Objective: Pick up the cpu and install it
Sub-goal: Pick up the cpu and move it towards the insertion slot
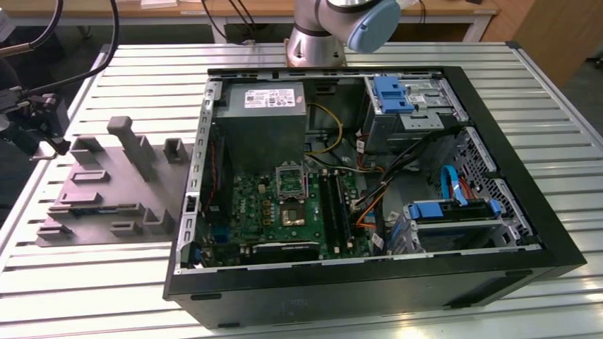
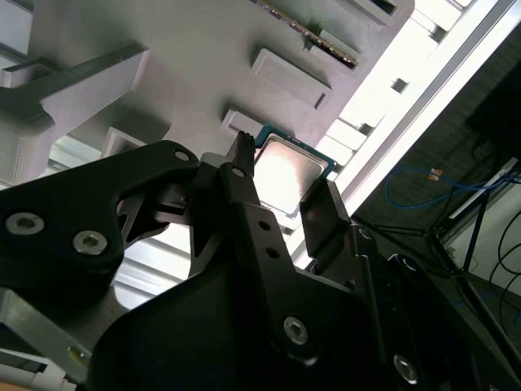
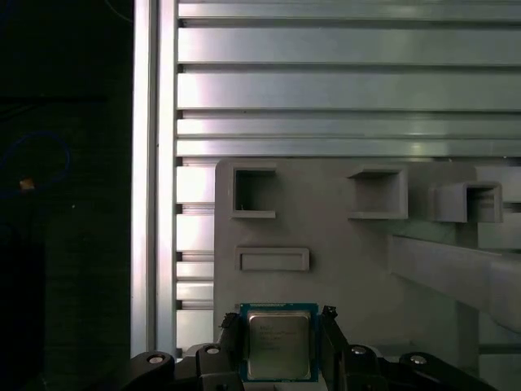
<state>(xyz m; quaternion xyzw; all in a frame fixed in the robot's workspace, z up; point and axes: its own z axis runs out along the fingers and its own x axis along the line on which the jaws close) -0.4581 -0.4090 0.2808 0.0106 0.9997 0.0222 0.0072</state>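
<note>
Jaws of the gripper [image 3: 279, 319] are closed on the cpu [image 3: 278, 344]; in both wrist views you see one black finger [image 3: 230, 330] against each of two opposite edges. Behind the chip lies the grey holder tray [image 3: 342, 269] on the slatted aluminium table [image 3: 326, 90], close to the table's rim. The cpu is lifted. In the exterior view you see the open computer case [image 1: 527, 233] with the motherboard [image 1: 282, 212] inside, and on it the silver socket frame [image 1: 290, 180], well apart from the tray. The arm [image 1: 330, 28] is cut off there.
</note>
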